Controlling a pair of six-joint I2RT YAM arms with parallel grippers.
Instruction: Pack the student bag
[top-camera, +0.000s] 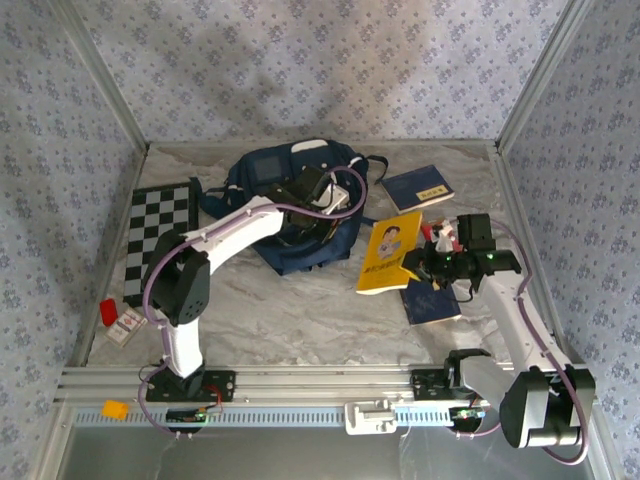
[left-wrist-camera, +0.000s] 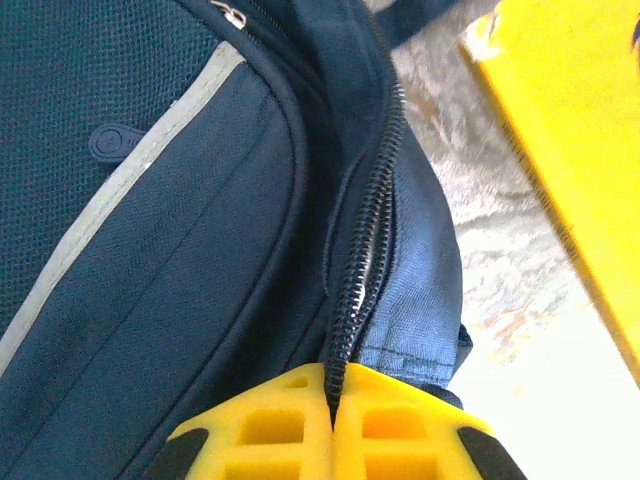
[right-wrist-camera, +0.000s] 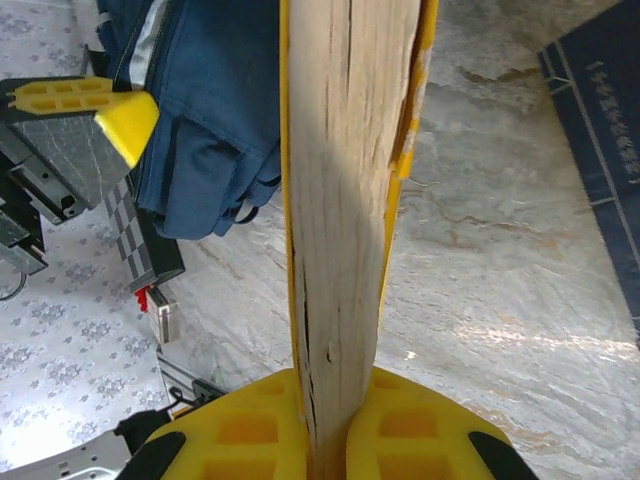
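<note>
The student bag (top-camera: 285, 180), a navy backpack with pale stripes, lies at the back middle of the table. My left gripper (top-camera: 322, 212) rests on its right side. In the left wrist view its yellow fingers (left-wrist-camera: 270, 425) are shut on the bag's zipper edge (left-wrist-camera: 365, 240), which runs up between them. My right gripper (top-camera: 418, 265) is shut on the right edge of a yellow book (top-camera: 390, 250). In the right wrist view that book (right-wrist-camera: 345, 180) stands edge-on between the pads, its pages showing, with the bag (right-wrist-camera: 205, 140) to its left.
One dark blue book (top-camera: 418, 187) lies at the back right and another (top-camera: 432, 302) under the right gripper. A folded checkerboard (top-camera: 160, 240) lies at the left. A small red item (top-camera: 108, 310) and a small box (top-camera: 125, 328) sit at the near left edge.
</note>
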